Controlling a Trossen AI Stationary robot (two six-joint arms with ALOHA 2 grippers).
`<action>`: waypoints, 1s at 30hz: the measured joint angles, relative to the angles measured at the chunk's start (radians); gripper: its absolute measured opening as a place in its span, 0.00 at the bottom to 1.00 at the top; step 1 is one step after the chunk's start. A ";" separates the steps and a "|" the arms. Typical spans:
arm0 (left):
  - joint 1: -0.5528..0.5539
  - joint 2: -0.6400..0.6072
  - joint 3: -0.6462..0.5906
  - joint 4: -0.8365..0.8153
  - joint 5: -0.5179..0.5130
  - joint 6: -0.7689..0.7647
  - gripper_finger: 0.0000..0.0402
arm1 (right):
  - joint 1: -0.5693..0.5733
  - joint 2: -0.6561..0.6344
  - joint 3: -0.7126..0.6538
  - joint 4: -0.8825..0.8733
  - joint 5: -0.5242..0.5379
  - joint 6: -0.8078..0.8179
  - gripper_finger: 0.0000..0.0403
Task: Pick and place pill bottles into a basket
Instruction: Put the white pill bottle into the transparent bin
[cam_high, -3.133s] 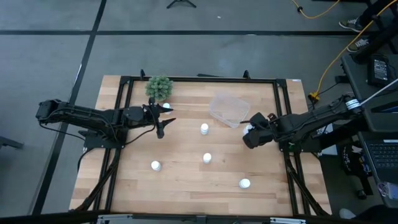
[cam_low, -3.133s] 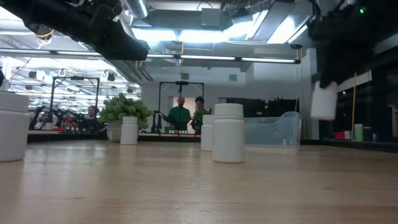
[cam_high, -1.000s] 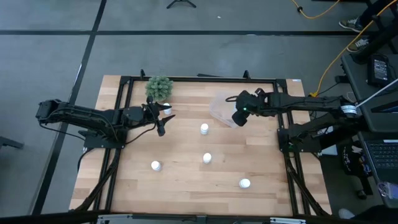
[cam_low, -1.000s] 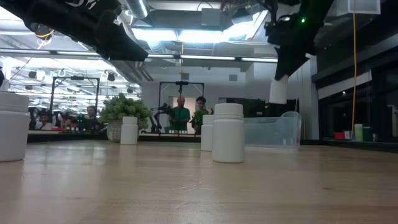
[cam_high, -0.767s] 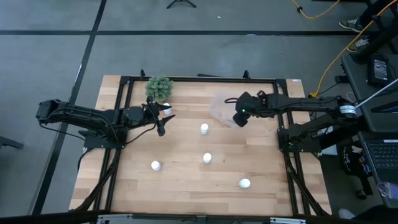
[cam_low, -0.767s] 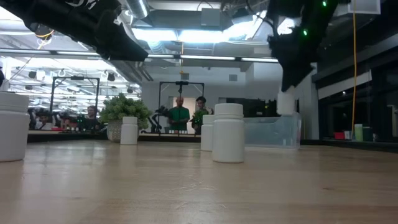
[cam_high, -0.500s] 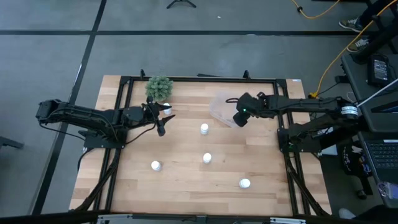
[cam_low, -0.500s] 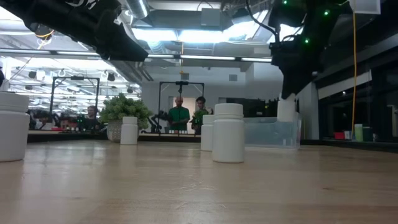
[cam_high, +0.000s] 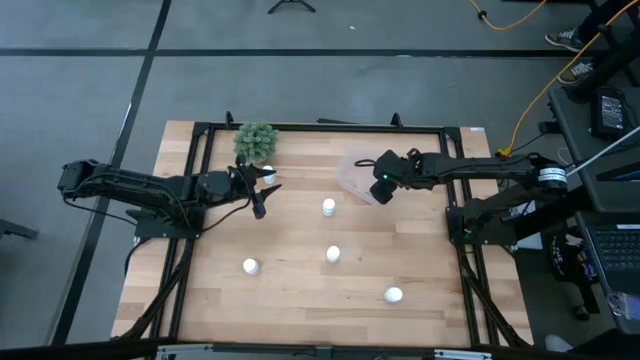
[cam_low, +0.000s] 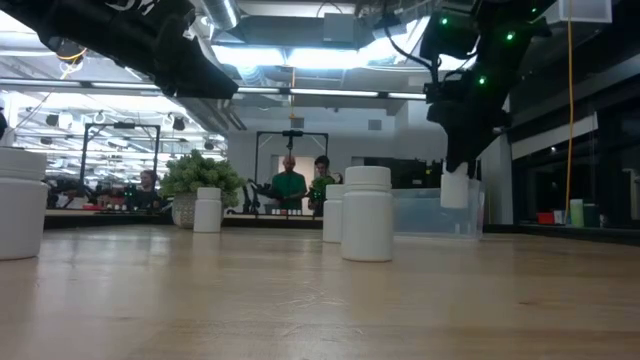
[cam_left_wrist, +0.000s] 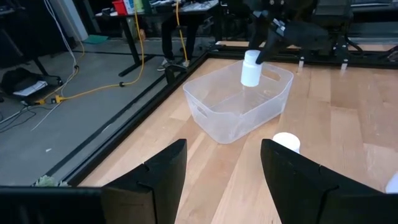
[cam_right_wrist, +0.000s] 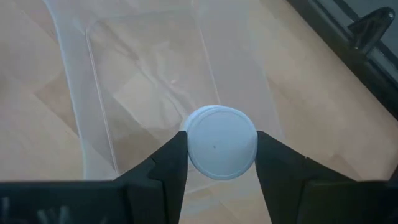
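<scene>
Several white pill bottles stand upright on the wooden table, among them one (cam_high: 328, 207) in the middle, one (cam_high: 333, 254) nearer the front and one (cam_high: 268, 172) beside the green plant (cam_high: 256, 140). The clear basket (cam_high: 358, 170) sits at the back, a little right of centre. My right gripper (cam_high: 380, 190) hovers over the basket, shut on another pill bottle (cam_left_wrist: 250, 70), whose lower half reaches below the basket's rim (cam_low: 470, 184). My left gripper (cam_left_wrist: 222, 180) waits open at the table's left, near the plant, holding nothing. My right gripper pinches the bottle's top, at the cap (cam_right_wrist: 221, 142), between its two fingers, one on either side. The fingers (cam_left_wrist: 266, 48) come from above, slanting down. The bottle hangs upright below them, inside the basket's walls and clear of its floor.
A black frame (cam_high: 320, 127) runs round the table's edges. Two more bottles stand at the front, one toward the left (cam_high: 250, 266) and one toward the right (cam_high: 393, 295). People stand far off in the room behind (cam_low: 290, 185).
My right gripper has gone down over the basket with the pill bottle, which stays upright; the bottle, above the rim a second ago, now hangs partly inside the basket.
</scene>
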 joint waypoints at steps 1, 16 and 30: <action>0.000 0.000 0.000 0.000 0.000 0.000 0.50 | 0.000 0.005 0.000 0.006 0.000 -0.001 0.40; 0.000 0.000 0.000 0.000 0.000 -0.002 0.50 | -0.001 0.017 -0.009 0.022 -0.004 0.027 0.40; 0.000 0.000 0.000 -0.001 0.000 -0.013 0.50 | -0.014 -0.002 -0.098 0.110 -0.014 0.023 0.40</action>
